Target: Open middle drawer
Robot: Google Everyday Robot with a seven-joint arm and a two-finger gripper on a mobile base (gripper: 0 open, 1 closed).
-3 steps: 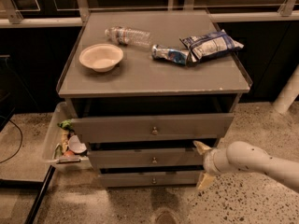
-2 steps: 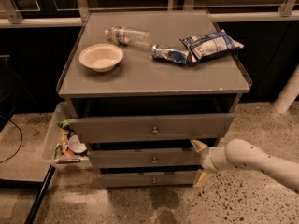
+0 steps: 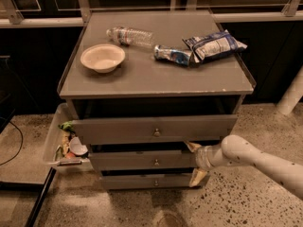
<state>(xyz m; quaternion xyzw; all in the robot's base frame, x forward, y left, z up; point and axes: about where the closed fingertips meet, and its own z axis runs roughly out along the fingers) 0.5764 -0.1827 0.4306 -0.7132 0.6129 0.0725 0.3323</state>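
Observation:
The middle drawer is the grey front with a small round knob, second of three in the cabinet. The top drawer above it stands out a little and overhangs it. My gripper is at the right end of the middle drawer front, on a white arm that comes in from the lower right. Its fingers are spread open, one fingertip above the front's top edge and the other below its bottom edge. It holds nothing.
On the cabinet top lie a white bowl, a clear plastic bottle, a crumpled can and a chip bag. A white bin of trash stands on the floor by the cabinet's left side. The bottom drawer is below.
My gripper has moved a little to the left, closer onto the right end of the middle drawer front. The drawers have not visibly moved.

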